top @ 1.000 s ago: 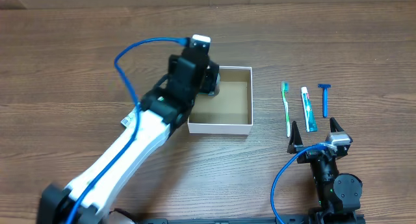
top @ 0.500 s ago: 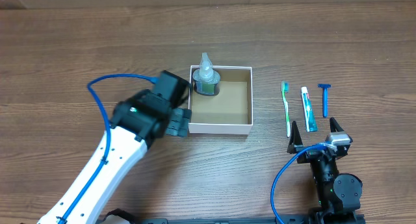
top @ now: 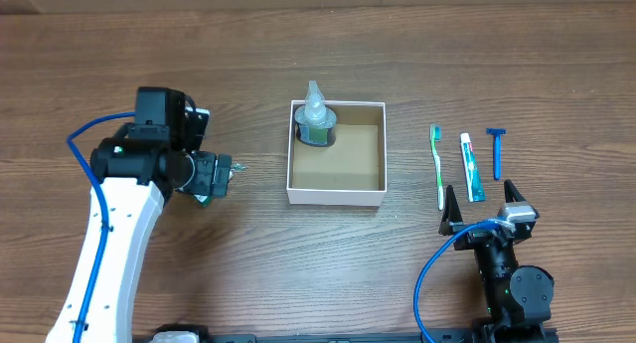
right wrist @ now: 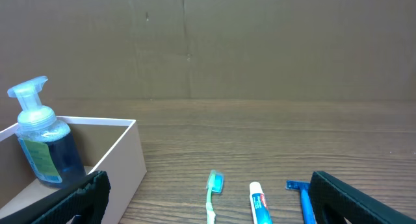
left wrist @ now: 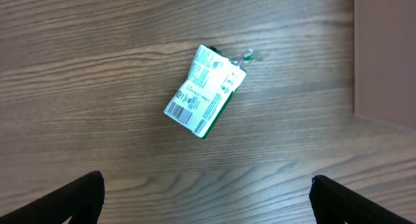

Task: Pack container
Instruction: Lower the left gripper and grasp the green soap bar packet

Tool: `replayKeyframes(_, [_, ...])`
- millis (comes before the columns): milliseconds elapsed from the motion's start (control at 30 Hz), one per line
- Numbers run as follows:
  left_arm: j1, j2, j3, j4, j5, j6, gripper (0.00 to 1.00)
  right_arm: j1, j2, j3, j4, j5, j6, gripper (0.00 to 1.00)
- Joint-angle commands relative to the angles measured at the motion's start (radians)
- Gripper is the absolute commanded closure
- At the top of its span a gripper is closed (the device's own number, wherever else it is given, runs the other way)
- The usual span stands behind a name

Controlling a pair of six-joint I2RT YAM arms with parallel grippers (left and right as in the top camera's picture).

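The container (top: pixel 336 193) is a square, shallow box with white walls and a brown inside, at the table's middle. A clear pump bottle of blue liquid (top: pixel 316 119) stands upright in its back left corner and also shows in the right wrist view (right wrist: pixel 40 143). My left gripper (top: pixel 221 172) is open and empty, left of the container. In the left wrist view, its fingers (left wrist: pixel 207 180) hang above a small green and white packet (left wrist: pixel 205 91) lying on the table. My right gripper (top: pixel 480 191) rests open and empty at the front right (right wrist: pixel 208 184).
A green toothbrush (top: pixel 438 164), a toothpaste tube (top: pixel 471 167) and a blue razor (top: pixel 496 149) lie side by side right of the container. They also show in the right wrist view: toothbrush (right wrist: pixel 213 191), tube (right wrist: pixel 260 204), razor (right wrist: pixel 302 197). A cardboard wall (right wrist: pixel 260 42) stands behind the table.
My left arm has pulled back from the container and swung left, leaving the pump bottle standing inside. The right arm has not moved.
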Motion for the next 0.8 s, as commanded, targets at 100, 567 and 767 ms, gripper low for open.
replayKeyframes(100, [0.006,0.164,-0.018,0.043,0.122,0.151,0.0,-0.003,-0.003,-0.01,0.006,-0.003,0.006,0.0])
replayKeyframes(567, [0.009,0.444,-0.018,0.202,0.053,0.332,0.0,-0.003,-0.003,-0.01,0.006,-0.003,0.006,0.0])
replayKeyframes(767, [0.049,0.469,-0.019,0.237,0.06,0.34,0.0,-0.003,-0.003,-0.01,0.006,-0.003,0.006,0.0])
